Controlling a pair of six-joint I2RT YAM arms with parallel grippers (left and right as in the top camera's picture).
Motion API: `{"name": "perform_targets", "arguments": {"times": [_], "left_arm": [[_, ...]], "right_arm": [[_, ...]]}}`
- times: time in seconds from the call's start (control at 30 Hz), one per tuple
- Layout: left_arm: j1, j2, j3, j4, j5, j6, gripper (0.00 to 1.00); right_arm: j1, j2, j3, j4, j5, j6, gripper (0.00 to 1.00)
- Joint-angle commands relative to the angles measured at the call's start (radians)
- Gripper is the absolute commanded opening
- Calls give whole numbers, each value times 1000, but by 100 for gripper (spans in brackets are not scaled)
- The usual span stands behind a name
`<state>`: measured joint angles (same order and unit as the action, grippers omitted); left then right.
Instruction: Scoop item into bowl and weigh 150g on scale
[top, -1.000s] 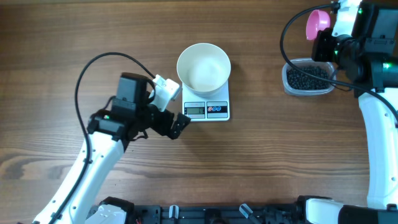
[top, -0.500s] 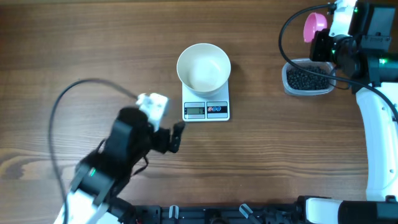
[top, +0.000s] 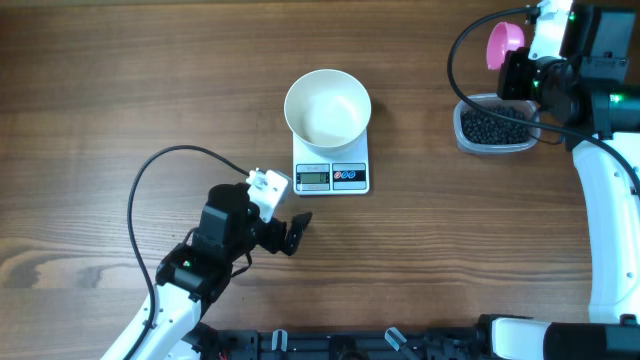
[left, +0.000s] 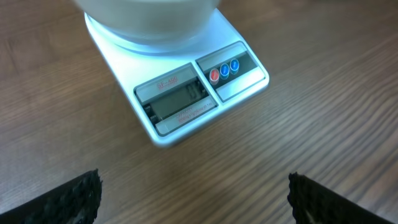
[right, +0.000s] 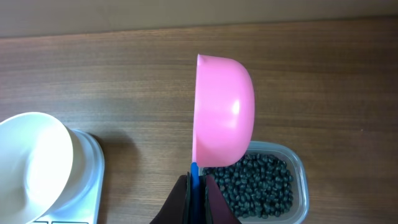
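The item (top: 492, 126), a heap of tiny matte black beads, lies in a clear plastic tub (top: 459, 136) at the right side of the bench (top: 150, 80). None of it shows in the bowl (top: 328, 110), whose white inside looks bare from overhead. The bowl stands on the back part of the scale (top: 332, 177), near the middle of the bench and well apart from the tub. The scale's grey display and its small red and blue buttons face my side. The display is lit, but the digits are too blurred in the left wrist view for me to read.

My right claw (right: 196, 193) is pressed together on the thin blue handle of a pink scoop (right: 224, 112). The scoop is tipped on edge, raised off the beads, at the far rim of the tub. I cannot tell whether anything is in it.

My left claw (top: 297, 232) is spread wide with nothing between its fingers. It hangs over bare wood just in front of the scale, touching neither the scale nor the bowl. Its camera looks down on the display.

The bench is brown wood with a long grain running left to right, and it ends at a grey strip along the top of the right wrist view. A black cable (top: 135, 215) loops over it beside the left arm.
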<state>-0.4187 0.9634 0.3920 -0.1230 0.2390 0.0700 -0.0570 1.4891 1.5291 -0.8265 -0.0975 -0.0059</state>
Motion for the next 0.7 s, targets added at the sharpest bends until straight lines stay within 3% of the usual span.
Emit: {"name": "perform_targets", "arguments": {"times": [0.0, 0.07, 0.3, 0.67], "left_arm": [[5, -5, -4, 71, -43, -47, 100], [5, -10, -4, 65, -106, -94, 100], [5, -10, -4, -13, -99, -94, 100], [5, -8, -4, -13, -99, -94, 100]], "right_arm": [[-2, 13, 16, 3, -16, -11, 4], [-2, 13, 16, 3, -16, -13, 4], [-2, 13, 16, 3, -16, -13, 4], [-2, 13, 16, 6, -16, -20, 4]]}}
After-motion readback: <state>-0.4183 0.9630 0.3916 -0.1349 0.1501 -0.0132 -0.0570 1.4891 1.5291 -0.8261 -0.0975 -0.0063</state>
